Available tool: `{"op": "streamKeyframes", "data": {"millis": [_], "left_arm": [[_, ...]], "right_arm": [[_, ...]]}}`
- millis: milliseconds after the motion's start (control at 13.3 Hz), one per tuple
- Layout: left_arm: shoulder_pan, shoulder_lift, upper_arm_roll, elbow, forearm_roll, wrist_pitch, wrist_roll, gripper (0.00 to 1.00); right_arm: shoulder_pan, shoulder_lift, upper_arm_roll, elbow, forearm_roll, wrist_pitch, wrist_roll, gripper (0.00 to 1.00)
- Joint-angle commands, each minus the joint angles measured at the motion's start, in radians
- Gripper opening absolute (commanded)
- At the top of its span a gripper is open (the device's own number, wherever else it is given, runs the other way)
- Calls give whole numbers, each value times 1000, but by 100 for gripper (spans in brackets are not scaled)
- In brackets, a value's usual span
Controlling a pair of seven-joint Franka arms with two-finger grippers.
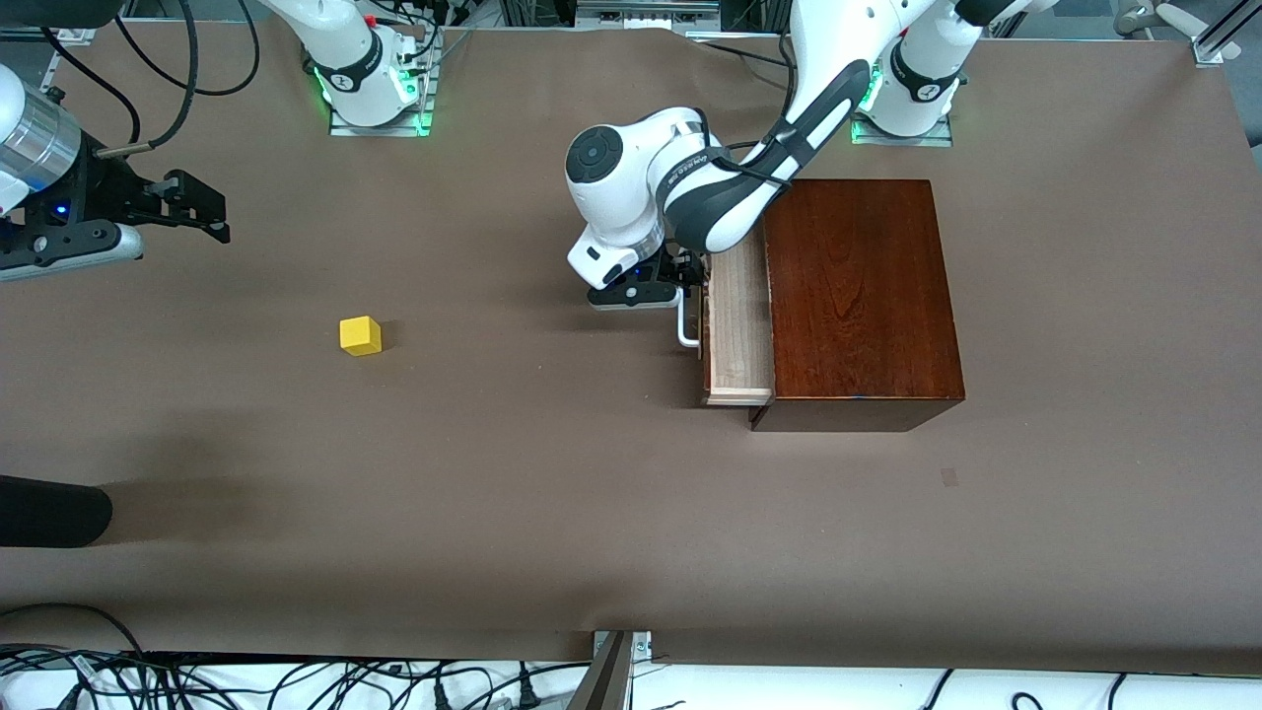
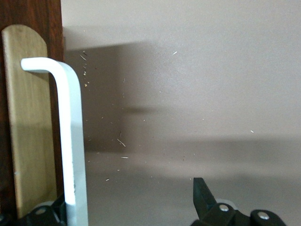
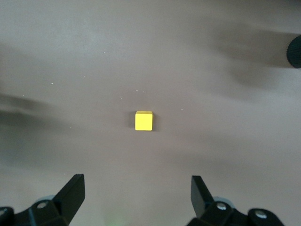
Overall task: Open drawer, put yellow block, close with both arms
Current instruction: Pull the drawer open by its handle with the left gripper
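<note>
The drawer (image 1: 739,325) is pulled partway out of the dark mahogany box (image 1: 858,296), and its pale wood shows. My left gripper (image 1: 682,281) is down at the white bar handle (image 1: 687,330) and is open. In the left wrist view the handle (image 2: 70,136) stands just inside one finger, and the other finger (image 2: 202,197) is well apart from it across my left gripper (image 2: 127,207). The yellow block (image 1: 361,335) lies alone on the brown table toward the right arm's end. My right gripper (image 1: 202,209) hangs high over that end, open and holding nothing. The right wrist view shows the yellow block (image 3: 144,120) far below my right gripper (image 3: 136,193).
A dark rounded object (image 1: 49,513) lies at the table's edge at the right arm's end, nearer the front camera than the block. Cables (image 1: 296,680) run along the front edge. Brown tabletop (image 1: 552,473) stretches between block and drawer.
</note>
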Motion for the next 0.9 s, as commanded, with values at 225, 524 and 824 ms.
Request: {"op": "streamKeyframes", "data": {"millis": [225, 524, 824], "left_arm": [[-73, 54, -27, 105, 39, 22, -16, 100], [-79, 54, -27, 159, 40, -139, 64, 100], [-79, 28, -36, 219, 48, -260, 104, 100]], "right_arm": [[-10, 40, 8, 19, 22, 43, -9, 100], [-24, 78, 4, 17, 29, 61, -9, 100], [-28, 157, 7, 17, 23, 89, -11, 100]]}}
